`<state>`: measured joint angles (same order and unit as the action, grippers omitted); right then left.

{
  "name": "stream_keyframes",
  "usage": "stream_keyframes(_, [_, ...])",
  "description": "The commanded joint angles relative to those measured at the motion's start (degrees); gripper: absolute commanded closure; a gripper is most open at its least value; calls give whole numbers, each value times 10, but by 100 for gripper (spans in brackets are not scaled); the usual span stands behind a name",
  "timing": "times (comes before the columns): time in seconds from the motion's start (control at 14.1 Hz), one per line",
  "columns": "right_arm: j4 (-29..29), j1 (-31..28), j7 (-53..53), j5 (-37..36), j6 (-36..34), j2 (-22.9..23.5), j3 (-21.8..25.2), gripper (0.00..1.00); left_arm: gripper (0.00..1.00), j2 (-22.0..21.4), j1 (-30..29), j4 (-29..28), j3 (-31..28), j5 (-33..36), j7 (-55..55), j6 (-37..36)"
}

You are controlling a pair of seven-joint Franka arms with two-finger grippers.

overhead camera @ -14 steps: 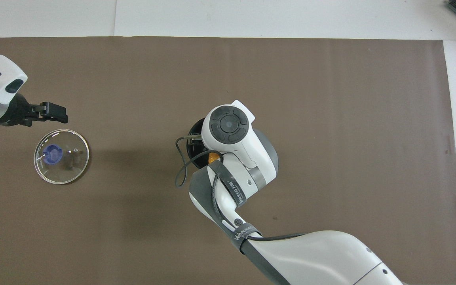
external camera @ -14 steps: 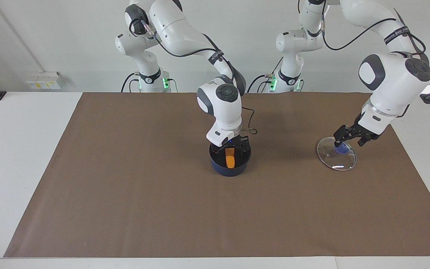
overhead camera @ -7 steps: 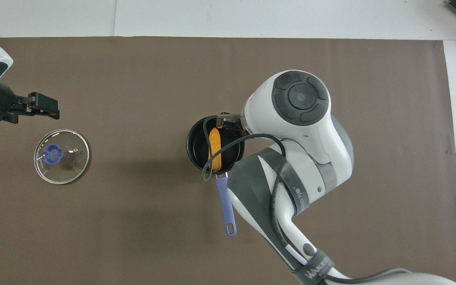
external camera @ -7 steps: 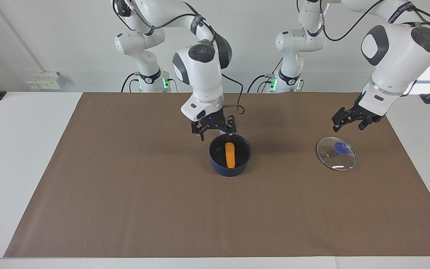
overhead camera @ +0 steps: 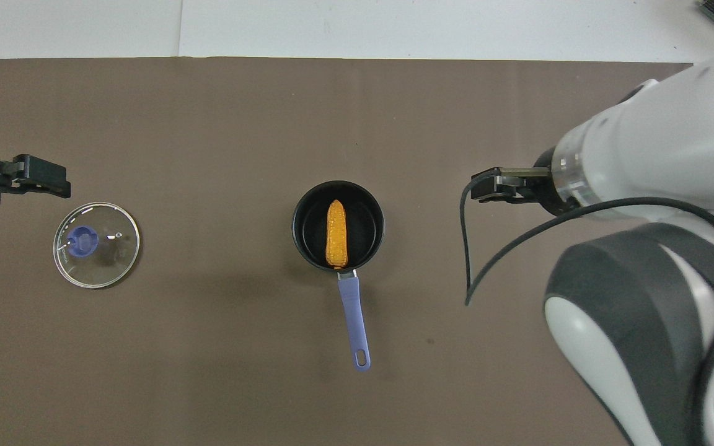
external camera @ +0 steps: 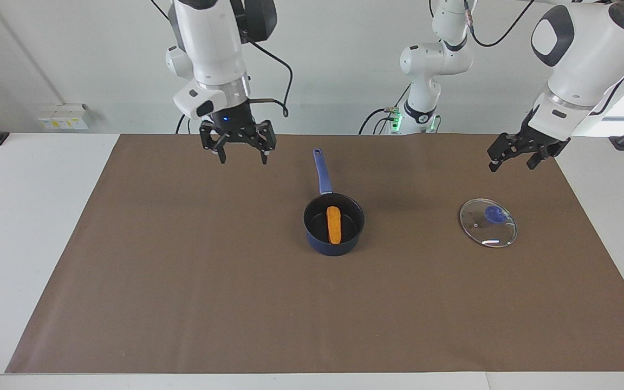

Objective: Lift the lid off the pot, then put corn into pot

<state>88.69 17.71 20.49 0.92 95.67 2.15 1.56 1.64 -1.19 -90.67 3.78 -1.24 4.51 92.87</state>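
Note:
The dark-blue pot point(external camera: 333, 248) point(overhead camera: 300, 227) stands mid-mat, its long handle point(overhead camera: 353, 322) pointing toward the robots. An orange-yellow corn point(external camera: 333, 225) point(overhead camera: 336, 233) lies flat inside it. The glass lid point(external camera: 488, 223) point(overhead camera: 98, 245) with its blue knob rests on the mat toward the left arm's end, well apart from the pot. My right gripper point(external camera: 242, 158) point(overhead camera: 487, 188) hangs open and empty, high over the mat toward the right arm's end from the pot. My left gripper point(external camera: 511, 165) point(overhead camera: 39, 179) is open and empty, raised over the mat beside the lid.
A brown mat point(external camera: 182, 281) covers most of the white table. A loose black cable point(overhead camera: 465, 260) dangles from the right arm's wrist. A small white box point(external camera: 63, 116) sits at the wall.
My right gripper has risen out of the pot and swung away toward its own end, leaving the corn lying in the pot. The left gripper has risen higher beside the lid.

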Motion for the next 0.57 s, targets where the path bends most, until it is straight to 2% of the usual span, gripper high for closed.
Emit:
stream_keyframes(0.0, [-5, -44, -54, 1, -52, -27, -5, 0, 0, -6, -3, 18, -7, 5, -8, -37])
stream_keyframes(0.28, [-11, -107, -108, 7, -111, -60, -5, 0, 0, -30, -3, -6, -4, 4, -12, -52])
stream_keyframes(0.5, [-33, -142, -135, 8, -149, -64, -5, 0, 0, -30, 5, -3, -3, 4, -6, -52])
